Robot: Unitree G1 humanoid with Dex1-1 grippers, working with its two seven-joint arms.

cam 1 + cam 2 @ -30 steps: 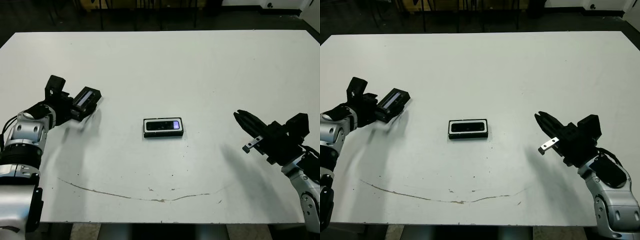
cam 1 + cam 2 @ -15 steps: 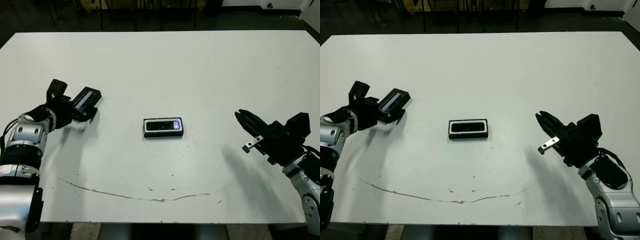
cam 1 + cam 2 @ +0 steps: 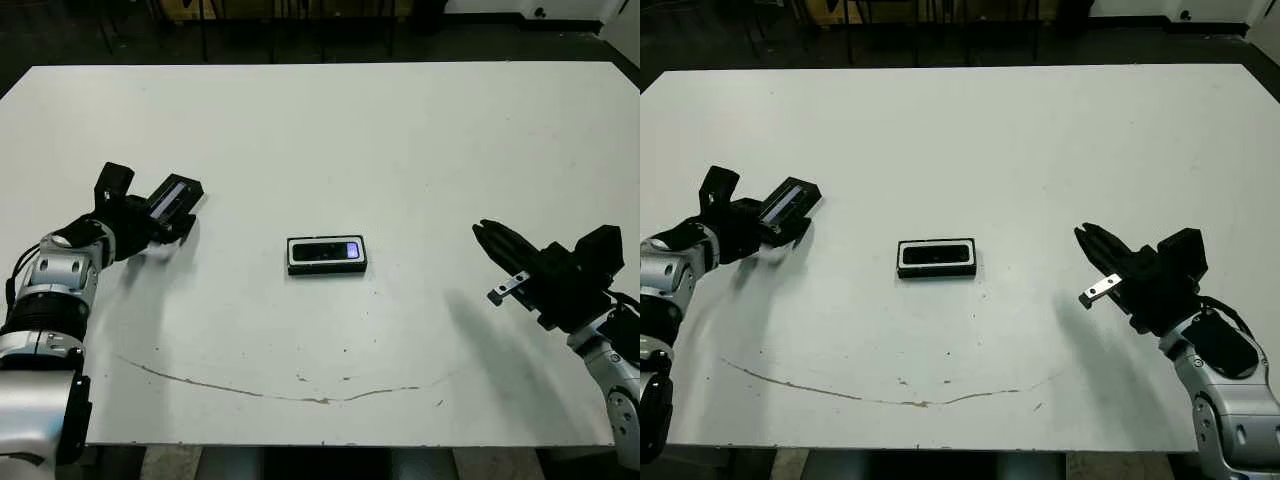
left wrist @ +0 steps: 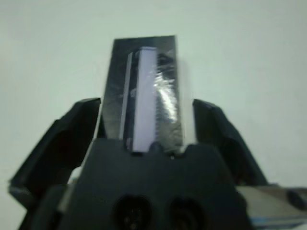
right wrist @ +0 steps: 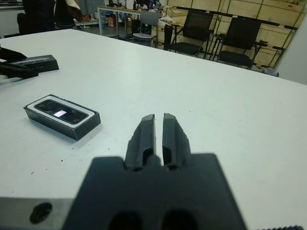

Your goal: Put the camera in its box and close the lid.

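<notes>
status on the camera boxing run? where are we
Done: the camera already lies in the box at mid-table. In hand: the left gripper holds the lid, window strip showing, off to the left and well clear of the box. Left: carry the lid over and seat it. The right gripper is shut and empty, off to the right.

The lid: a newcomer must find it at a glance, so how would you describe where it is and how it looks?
Start at the white table and look to its left side, where the left claw holds the lid by one end. It is a flat black rectangle with a glossy pale window strip down its middle, unlike the box lying mid-table with the camera inside.
</notes>
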